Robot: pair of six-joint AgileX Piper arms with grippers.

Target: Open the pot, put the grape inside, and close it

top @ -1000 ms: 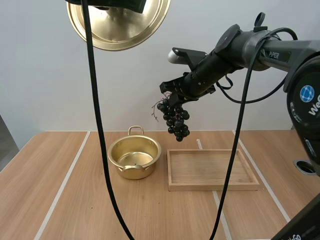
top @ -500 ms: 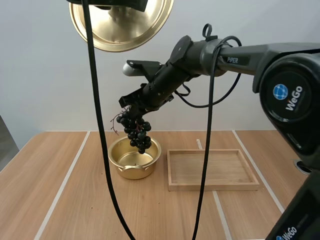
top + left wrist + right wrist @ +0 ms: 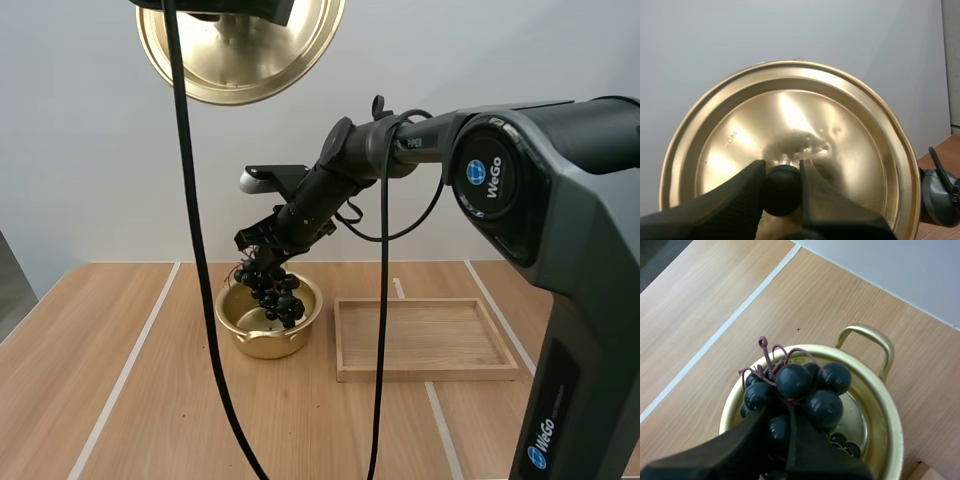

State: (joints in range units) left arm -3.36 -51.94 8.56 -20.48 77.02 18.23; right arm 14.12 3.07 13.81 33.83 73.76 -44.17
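High view. The right end effector (image 3: 259, 250) is clenched on the top of a bunch of dark, round-berried grapes (image 3: 277, 293). The bunch hangs straight down over the gold-coloured metal pot (image 3: 262, 346), and its lowest berries are below the rim, inside the pot. Half a second ago the grapes were higher, with the lowest berries about level with the rim. One second ago they hung over the far left corner of the shallow rectangular wooden tray (image 3: 425, 375). The pot stands on the light wooden surface (image 3: 130, 400), just left of the tray, and neither has shifted. The round gold-coloured lid (image 3: 240, 50) is held high above the pot's left side, where it was before.

Left wrist view. The left end effector (image 3: 781, 168) is grasping the black round knob (image 3: 781, 191) of the lid (image 3: 805, 125). One finger presses on each side of the knob, and the lid's face is turned toward the camera.

Right wrist view. The right end effector (image 3: 776, 427) pinches the grapes (image 3: 795, 382) near their reddish stem. The open pot (image 3: 890, 432) lies directly below, and a few berries show down inside it. One of the pot's loop handles (image 3: 867, 337) is on the far side.
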